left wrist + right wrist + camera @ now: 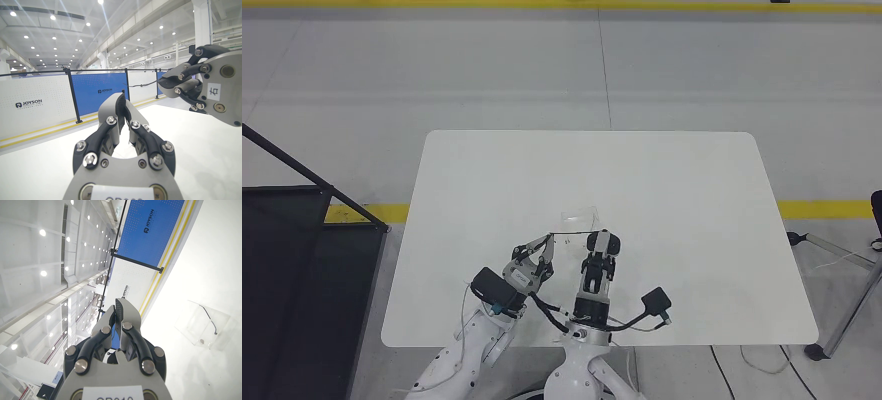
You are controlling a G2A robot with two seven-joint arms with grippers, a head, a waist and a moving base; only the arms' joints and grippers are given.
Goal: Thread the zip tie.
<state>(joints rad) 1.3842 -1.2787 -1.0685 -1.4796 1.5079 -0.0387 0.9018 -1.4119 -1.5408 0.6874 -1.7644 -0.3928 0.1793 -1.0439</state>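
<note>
Holding anything in those pincers? the technician asks.

Yes, I answer. My left pincer (123,99) is pinched tight on the zip tie (143,85). A black strip runs down between its pads, and a short black end pokes out just past the fingertips. My right pincer (117,307) is closed as well, with only the thin strip between its pads.

So where does the tie lie?

It hangs in the air between the two pincers. From the tips of my right pincer it reaches sideways as a thin, slightly wavy black line towards the tips of my left. From above it reads as one dark thread joining the two sets of fingertips. Both pincers are raised off the table (692,200), side by side and near each other, with the right one to the right of the left.

Is the tail through the head?

I cannot tell. The free end comes close above my left fingertips, but the spot is too small for me to see whether it has gone in. I also cannot say for sure that the strip in my left pads and the line from my right are one piece.

Anything else close by?

A clear box (189,321) stands on the table just beyond my fingertips, ahead of the gap between the pincers and touching neither. Inside it lies a second black tie (210,319), curved, and a small round bit (202,340) sits on the box floor near that tie's lower end.
</note>
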